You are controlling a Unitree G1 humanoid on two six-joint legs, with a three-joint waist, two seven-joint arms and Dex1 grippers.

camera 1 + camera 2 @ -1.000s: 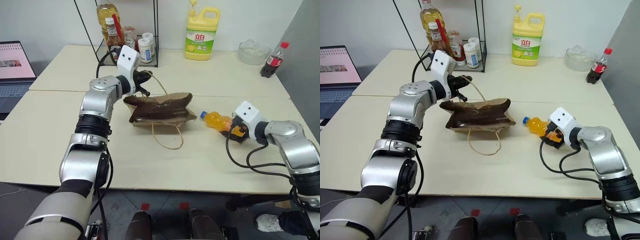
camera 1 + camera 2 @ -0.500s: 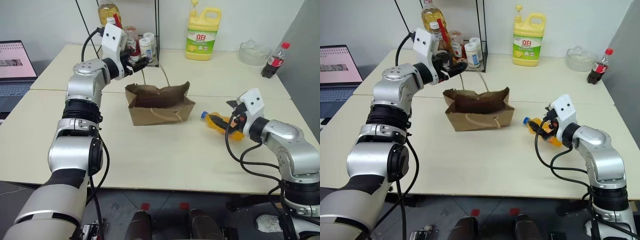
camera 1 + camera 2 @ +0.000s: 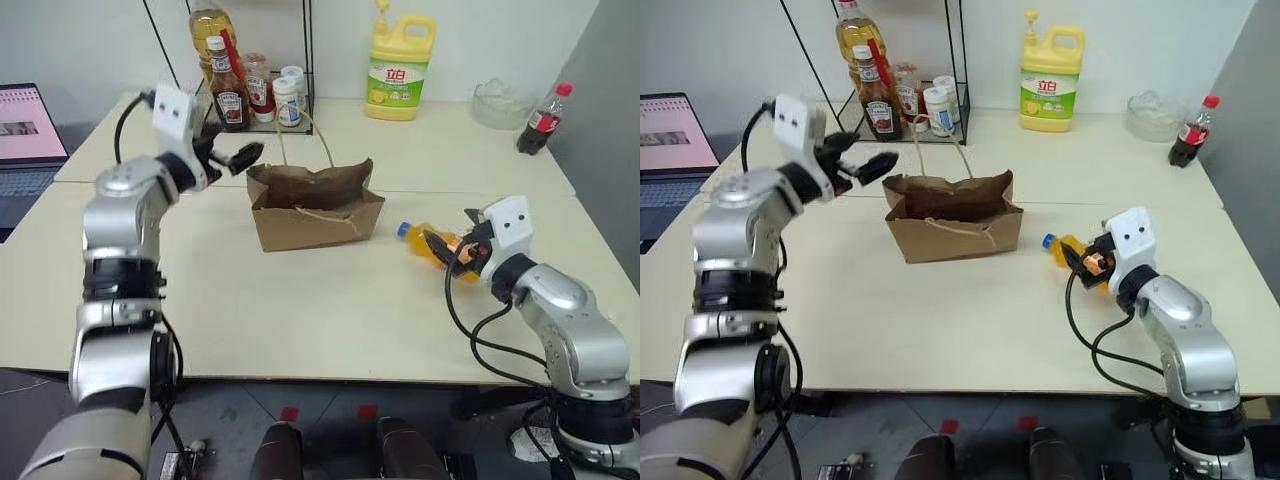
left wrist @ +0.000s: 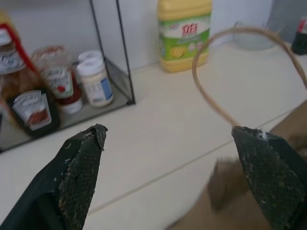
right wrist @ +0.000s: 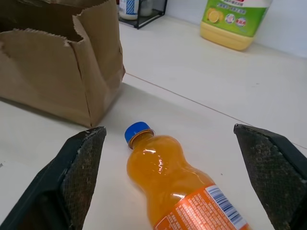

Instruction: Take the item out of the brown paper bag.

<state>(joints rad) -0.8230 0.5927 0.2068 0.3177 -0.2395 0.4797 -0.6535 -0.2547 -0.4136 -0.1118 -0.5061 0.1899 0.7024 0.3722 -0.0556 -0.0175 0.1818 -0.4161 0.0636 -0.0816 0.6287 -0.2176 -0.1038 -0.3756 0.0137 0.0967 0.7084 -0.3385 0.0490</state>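
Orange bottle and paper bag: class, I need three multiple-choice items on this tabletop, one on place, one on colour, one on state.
1. Where is the orange bottle?
A. inside the brown paper bag
B. lying on the table beside the bag
C. on the wire rack

2. What colour is the bottle's cap?
A. red
B. yellow
C. blue

3. How is the brown paper bag standing?
A. upright, mouth open
B. flattened on its side
C. lifted off the table

Answers: 1 B, the bottle lies on the table just outside the bag, before the open right hand. 2 C, the right wrist view shows a blue cap. 3 A, the bag stands on its base with its top open, the left hand open nearby.
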